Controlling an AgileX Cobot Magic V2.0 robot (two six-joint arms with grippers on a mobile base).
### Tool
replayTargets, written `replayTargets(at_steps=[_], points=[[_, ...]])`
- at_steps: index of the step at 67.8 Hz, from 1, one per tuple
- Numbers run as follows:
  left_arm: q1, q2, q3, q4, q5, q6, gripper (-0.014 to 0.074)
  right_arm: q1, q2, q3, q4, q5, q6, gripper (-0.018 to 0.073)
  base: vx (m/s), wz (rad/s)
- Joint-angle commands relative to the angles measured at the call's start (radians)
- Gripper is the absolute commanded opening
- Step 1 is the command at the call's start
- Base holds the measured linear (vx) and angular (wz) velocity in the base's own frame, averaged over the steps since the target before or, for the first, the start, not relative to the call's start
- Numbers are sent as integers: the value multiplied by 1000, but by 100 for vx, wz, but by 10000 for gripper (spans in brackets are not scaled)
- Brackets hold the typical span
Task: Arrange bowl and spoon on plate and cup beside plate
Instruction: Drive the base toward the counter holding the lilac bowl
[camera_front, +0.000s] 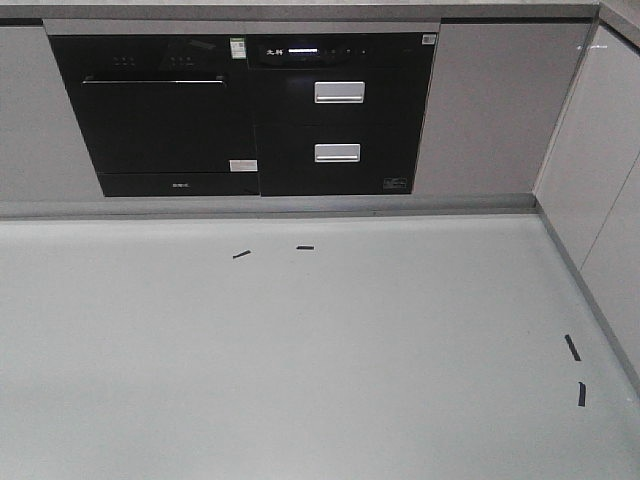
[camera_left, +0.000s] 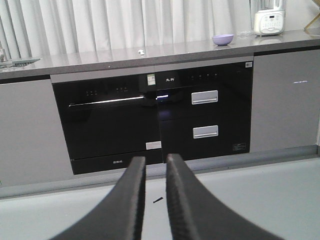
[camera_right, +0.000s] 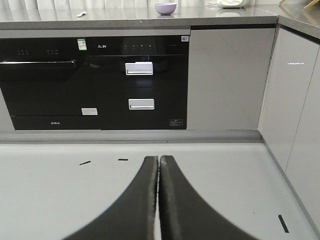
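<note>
nothing is arranged yet. the bowl (camera_left: 222, 39) sits on the far table (camera_left: 100, 59), well apart from both arms; the plate and the cup are out of view. the left end effector (camera_left: 156, 164) is narrowly parted and empty. the right end effector (camera_right: 159, 161) is pressed closed on nothing.

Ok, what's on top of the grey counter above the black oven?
A small round lilac plastic bowl, a white appliance base and a tiny pale object too small to identify. The bowl's wall hides its inside; the counter's ends are cropped.
</note>
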Motion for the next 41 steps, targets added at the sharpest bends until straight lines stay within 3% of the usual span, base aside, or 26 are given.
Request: replayTargets(at_steps=[1,41], points=[[-1,-15,-8,-2,-69,-6,111,-5,-10,4,-3,-72,-9,-3,0,0],[-1,-15,-8,-2,-69,-6,111,-5,-10,4,-3,-72,-9,-3,0,0]])
